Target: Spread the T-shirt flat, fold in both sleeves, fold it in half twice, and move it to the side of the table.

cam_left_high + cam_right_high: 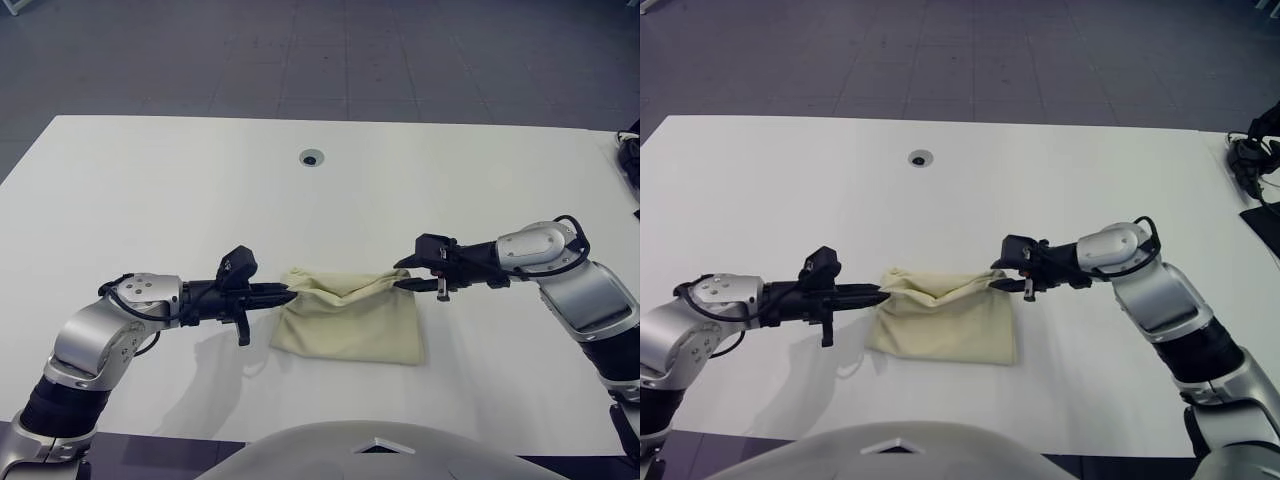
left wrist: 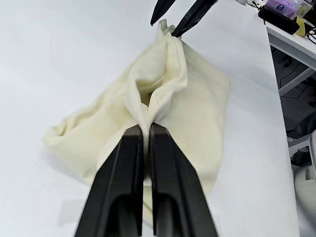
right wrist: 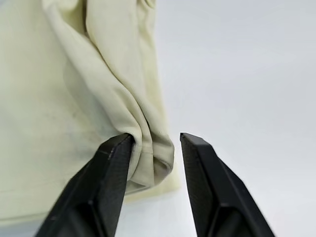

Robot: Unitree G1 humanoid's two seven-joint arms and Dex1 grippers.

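**Table** (image 1: 150,200): white, flat top. It carries the cable port that serves as the reference point for every place below.

**T-shirt** (image 1: 350,325): pale yellow and folded to a compact, roughly square packet. It lies on the table on the robot's side of the cable port and a little to the port's right. The edge facing the port is raised off the surface and sags between its two corners. The rest of the cloth rests flat.

**Left gripper** (image 2: 146,131): black, lying level, nearer the robot than the cable port and slightly to the port's left. Its two fingers (image 2: 123,177) are pressed nearly together, pinching a bunched fold at the T-shirt's left raised corner.

**Right gripper** (image 3: 155,139): black, tilted about halfway down, nearer the robot than the cable port and further to the port's right than the shirt's body. Its fingers (image 3: 106,182) stand apart on either side of the T-shirt's right raised corner. One finger touches the gathered cloth. The other is clear of it, with bare table showing in the gap.

**Cable port** (image 1: 312,157): small round opening with a grey rim, set in the far half of the table, well apart from the shirt.
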